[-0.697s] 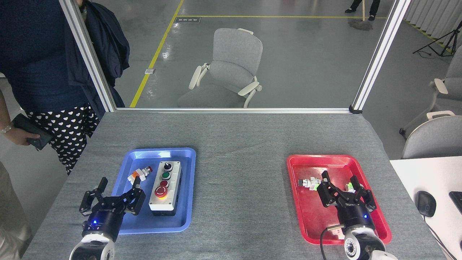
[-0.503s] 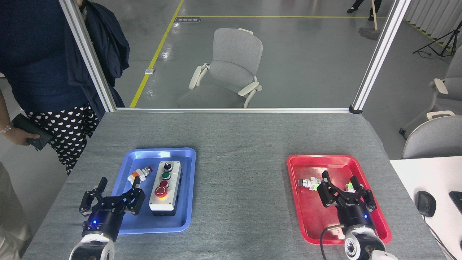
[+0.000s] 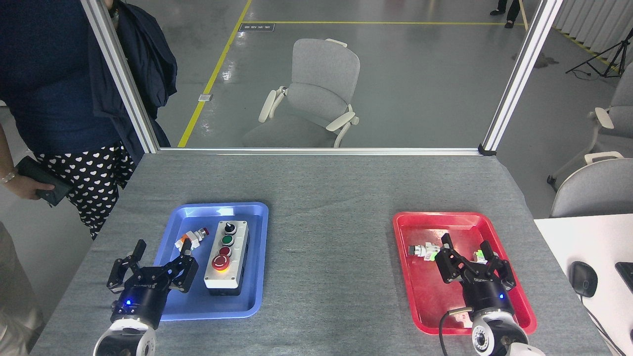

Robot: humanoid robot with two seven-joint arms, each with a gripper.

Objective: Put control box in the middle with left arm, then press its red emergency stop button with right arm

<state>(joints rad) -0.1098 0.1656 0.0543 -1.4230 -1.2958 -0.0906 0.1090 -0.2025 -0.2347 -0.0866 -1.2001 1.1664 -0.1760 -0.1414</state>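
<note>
Left gripper (image 3: 159, 252) has barely moved, claws apart, empty; control box (image 3: 226, 257) untouched in blue tray (image 3: 247, 309). Right gripper (image 3: 467, 253) apart, idle.

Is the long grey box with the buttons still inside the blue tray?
Yes, in: the long pale grey control box lies flat inside the blue plastic tray, buttons facing up, untouched by either gripper.

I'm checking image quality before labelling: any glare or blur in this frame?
Head view: sharp overall; white glare on the far rim of the blue plastic tray and in the red plastic tray; sheen on the grey floor.
</note>
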